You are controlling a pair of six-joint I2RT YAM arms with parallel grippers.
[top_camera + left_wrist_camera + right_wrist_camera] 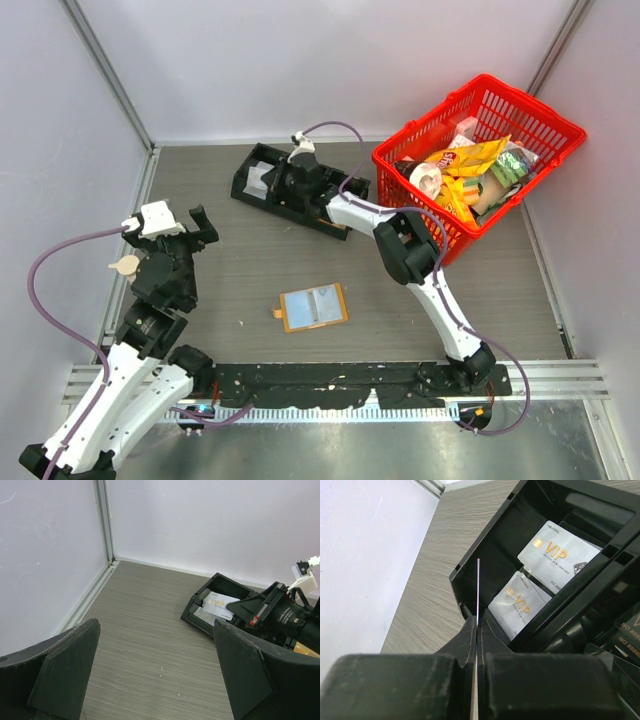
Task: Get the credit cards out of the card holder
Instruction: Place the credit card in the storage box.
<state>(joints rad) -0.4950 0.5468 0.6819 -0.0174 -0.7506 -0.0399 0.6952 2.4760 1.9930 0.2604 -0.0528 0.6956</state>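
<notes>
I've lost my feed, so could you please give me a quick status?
Left gripper open, idle. Right gripper shut on a card, edge-on over the tray; several cards inside. Card holder open on table. Nothing in the way.

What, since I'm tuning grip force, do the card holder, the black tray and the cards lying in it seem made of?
Card holder: likely leather or faux leather, with a matte tan border around pale blue-grey panels.
Black tray: probably moulded plastic with a satin finish and thin, straight walls.
Cards: apparently plastic, smooth white with gold print and a faint sheen.
</notes>
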